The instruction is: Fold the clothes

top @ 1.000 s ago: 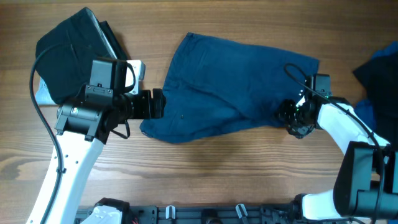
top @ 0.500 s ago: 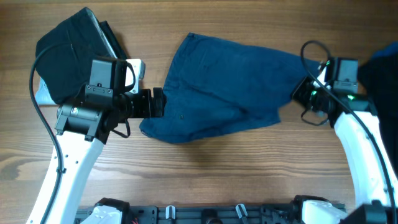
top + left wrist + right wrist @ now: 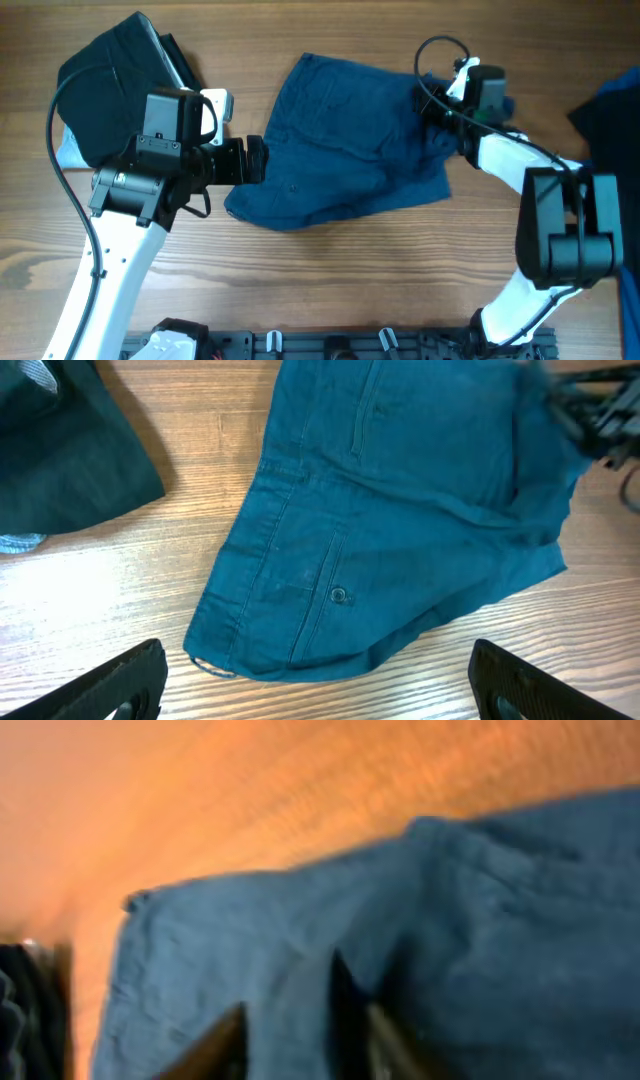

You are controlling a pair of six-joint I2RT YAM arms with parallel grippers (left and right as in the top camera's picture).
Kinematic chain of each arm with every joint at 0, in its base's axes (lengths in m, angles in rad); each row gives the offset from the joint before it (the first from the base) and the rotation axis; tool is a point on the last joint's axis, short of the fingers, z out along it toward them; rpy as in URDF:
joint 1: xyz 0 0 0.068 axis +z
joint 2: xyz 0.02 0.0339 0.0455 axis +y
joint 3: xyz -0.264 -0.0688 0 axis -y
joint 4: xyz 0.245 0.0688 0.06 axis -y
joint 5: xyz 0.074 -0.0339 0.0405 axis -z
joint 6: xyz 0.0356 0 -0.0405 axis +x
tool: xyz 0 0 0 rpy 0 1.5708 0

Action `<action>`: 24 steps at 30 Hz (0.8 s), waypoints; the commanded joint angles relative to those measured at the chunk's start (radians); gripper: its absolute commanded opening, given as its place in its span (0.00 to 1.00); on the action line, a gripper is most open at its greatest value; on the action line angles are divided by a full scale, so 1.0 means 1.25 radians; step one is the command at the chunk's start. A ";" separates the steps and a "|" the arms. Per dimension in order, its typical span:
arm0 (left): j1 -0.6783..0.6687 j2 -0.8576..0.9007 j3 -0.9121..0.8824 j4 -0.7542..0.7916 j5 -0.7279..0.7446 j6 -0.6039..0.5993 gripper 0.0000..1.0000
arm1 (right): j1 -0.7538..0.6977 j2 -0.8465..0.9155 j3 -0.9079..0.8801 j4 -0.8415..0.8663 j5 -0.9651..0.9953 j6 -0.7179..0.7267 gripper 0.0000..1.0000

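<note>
The dark blue shorts (image 3: 340, 140) lie in the middle of the table, waistband toward the left. They also show in the left wrist view (image 3: 400, 530) and the right wrist view (image 3: 500, 920). My right gripper (image 3: 440, 108) is partly open and letting go of the shorts' right leg end over the shorts' right part, so the cloth is doubled there. Its fingers (image 3: 300, 1025) are opening over the blue cloth. My left gripper (image 3: 256, 165) is open and empty beside the waistband's left edge, its fingers (image 3: 320, 685) spread wide just short of the hem.
A folded dark garment (image 3: 110, 70) lies at the back left on a pale blue piece (image 3: 65, 150); it also shows in the left wrist view (image 3: 70, 450). More dark and blue clothes (image 3: 612, 110) lie at the right edge. Bare wood runs along the front.
My right gripper has swung up and to the left with the shorts' right end, folding it over the shorts. The left arm has stayed in place.
</note>
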 commanded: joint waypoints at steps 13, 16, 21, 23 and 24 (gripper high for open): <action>-0.003 0.002 0.007 -0.003 0.009 0.004 0.98 | -0.092 -0.221 -0.089 -0.620 0.074 -0.151 0.49; -0.004 0.002 0.007 -0.002 0.009 0.004 0.99 | -0.092 -0.174 -0.110 -0.618 0.080 -0.152 0.49; -0.004 0.002 0.007 -0.002 0.010 0.004 0.99 | -0.065 -0.115 -0.114 -0.623 0.080 -0.154 0.40; -0.003 0.002 0.007 -0.004 0.010 0.004 0.99 | -0.047 -0.099 -0.125 -0.619 0.080 -0.154 0.30; -0.004 0.002 0.007 -0.004 0.009 0.004 0.99 | -0.042 -0.098 -0.128 -0.616 0.080 -0.154 0.16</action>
